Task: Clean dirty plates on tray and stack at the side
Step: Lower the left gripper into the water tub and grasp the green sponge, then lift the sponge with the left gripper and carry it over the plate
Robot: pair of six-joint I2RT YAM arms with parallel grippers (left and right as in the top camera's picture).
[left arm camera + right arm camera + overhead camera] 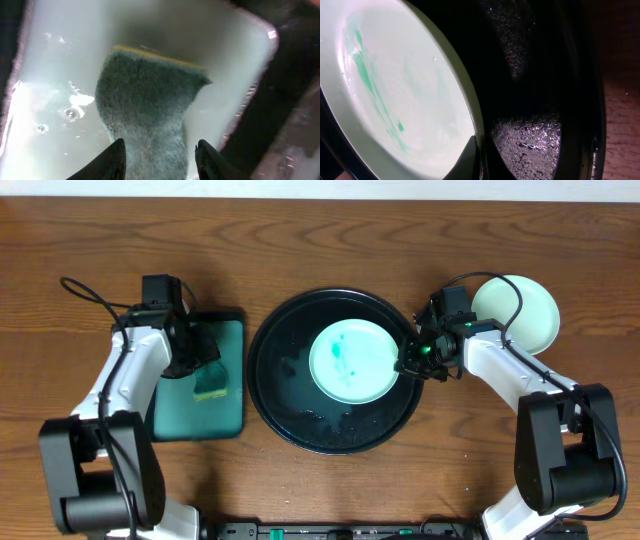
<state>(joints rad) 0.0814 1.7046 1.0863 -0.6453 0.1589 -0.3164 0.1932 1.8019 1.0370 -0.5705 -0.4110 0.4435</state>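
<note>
Both arms reach inward over the wooden table (320, 230), the right one pinching a dirty plate and the left one poised at a sponge.

The round black tray (272, 395) sits at the centre, wet and speckled with droplets. The right arm (520, 370) bends in from the right, its wrist low at the tray's rim. The right gripper (408, 366) is clamped shut on the right edge of the smeared plate (350, 362), which lies in the tray, pale mint with teal streaks. The left arm (125, 375) leans over the dark green tray (175, 415) beside it. The left gripper (159, 159) stands parted around the sponge (145, 100), with a sliver of gap on one side. A clean pale plate (520, 310) rests on the table at the far right.
</note>
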